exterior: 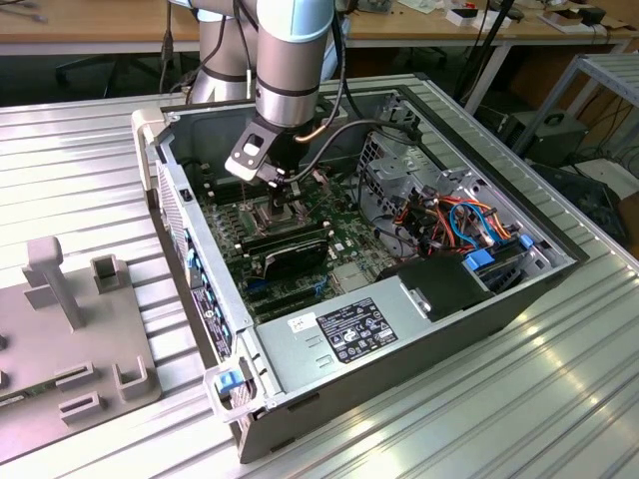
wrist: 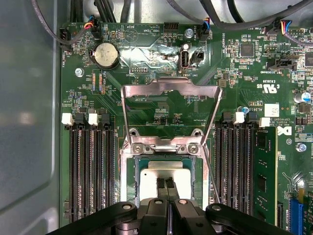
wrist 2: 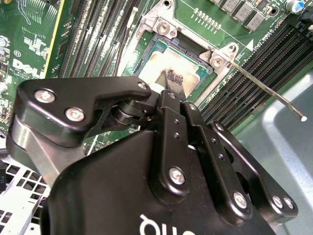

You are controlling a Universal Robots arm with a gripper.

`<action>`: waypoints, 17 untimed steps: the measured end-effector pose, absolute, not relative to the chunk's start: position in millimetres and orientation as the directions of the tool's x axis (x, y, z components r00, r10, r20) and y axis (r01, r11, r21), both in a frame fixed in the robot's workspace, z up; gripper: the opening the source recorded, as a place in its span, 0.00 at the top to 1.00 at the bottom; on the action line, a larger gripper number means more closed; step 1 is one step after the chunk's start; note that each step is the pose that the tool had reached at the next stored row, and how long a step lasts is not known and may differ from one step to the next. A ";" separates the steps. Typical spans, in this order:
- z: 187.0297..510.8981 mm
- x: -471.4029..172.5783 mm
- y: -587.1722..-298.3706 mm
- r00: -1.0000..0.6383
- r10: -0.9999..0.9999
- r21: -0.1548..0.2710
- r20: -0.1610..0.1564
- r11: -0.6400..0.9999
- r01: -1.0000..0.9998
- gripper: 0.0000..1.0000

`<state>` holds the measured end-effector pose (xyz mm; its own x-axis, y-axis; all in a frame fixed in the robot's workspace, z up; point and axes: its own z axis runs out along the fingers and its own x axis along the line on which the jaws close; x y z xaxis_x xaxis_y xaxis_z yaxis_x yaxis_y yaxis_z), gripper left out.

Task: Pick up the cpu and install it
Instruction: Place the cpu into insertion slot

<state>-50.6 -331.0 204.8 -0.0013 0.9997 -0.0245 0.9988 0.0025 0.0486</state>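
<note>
Left of centre in the exterior view, the closed, empty fingers (wrist: pixel 160 188) hovered over the cpu (wrist: pixel 186 181) lying in its open socket (wrist: pixel 133 181).

Exterior view high and oblique, computer case (exterior: pixel 419 361) central, arm (exterior: pixel 290 50) at 12 o'clock, both wrist views close over one socket (wrist: pixel 131 183) (wrist 2: pixel 190 49).

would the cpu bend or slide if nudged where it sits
The cpu looks a flat metal-topped slab, so probably stiff. Lying flat within the socket walls, it likely won't slide or tip. Its bare metal top may be slippery under the gripper.
</note>
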 end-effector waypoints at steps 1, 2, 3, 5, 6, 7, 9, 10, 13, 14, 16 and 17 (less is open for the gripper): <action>205.1 -50.6 -331.0 -0.001 1.000 0.049 -0.024 0.003 0.999 0.89; 205.7 -50.5 -330.9 -0.001 1.000 0.049 -0.024 0.002 0.999 0.89; 206.4 -50.5 -330.8 -0.001 1.000 0.049 -0.023 0.002 0.999 0.89; 208.4 -50.6 -331.0 -0.001 1.000 0.049 -0.025 0.003 0.999 0.89; 209.4 -50.6 -331.0 -0.001 1.000 0.049 -0.025 0.002 0.999 0.89; 210.5 -50.6 -331.0 -0.001 1.000 0.049 -0.025 0.003 0.999 0.89; 213.3 -50.6 -331.0 -0.001 1.000 0.049 -0.025 0.003 0.999 0.89; 214.9 -50.6 -331.0 -0.001 1.000 0.049 -0.025 0.003 0.999 0.89; 221.2 -50.6 -331.0 -0.001 1.000 0.049 -0.025 0.003 0.999 0.89; 223.7 -50.6 -331.0 -0.001 1.000 0.049 -0.025 0.003 0.999 0.89; 228.3 -50.6 -331.0 -0.001 1.000 0.049 -0.025 0.003 0.999 0.89; 230.6 -50.6 -331.1 -0.001 1.000 0.049 -0.025 0.003 0.999 0.89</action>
